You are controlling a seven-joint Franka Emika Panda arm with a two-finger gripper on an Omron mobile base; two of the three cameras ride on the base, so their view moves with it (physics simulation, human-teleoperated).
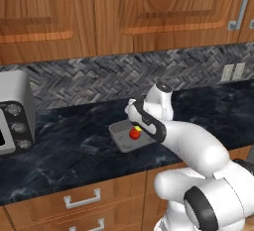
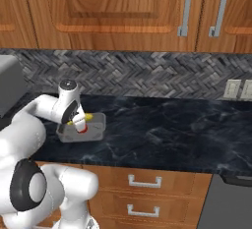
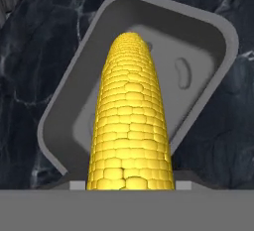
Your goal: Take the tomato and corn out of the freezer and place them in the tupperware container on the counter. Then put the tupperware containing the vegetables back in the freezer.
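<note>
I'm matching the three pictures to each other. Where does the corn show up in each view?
Left base view: the corn is a small yellow bit at centre, just above the tomato.
Right base view: left of centre, a yellow piece beside the arm.
Hand view: it fills the middle, pointing away.
Shared landmark: the grey tupperware container on the dark counter.

The dark marbled stone counter (image 3: 30, 76) looked polished; the grey rounded plastic-looking tray (image 3: 218, 31) was matt; the yellow corn cob (image 3: 130, 121) was bumpy.
</note>
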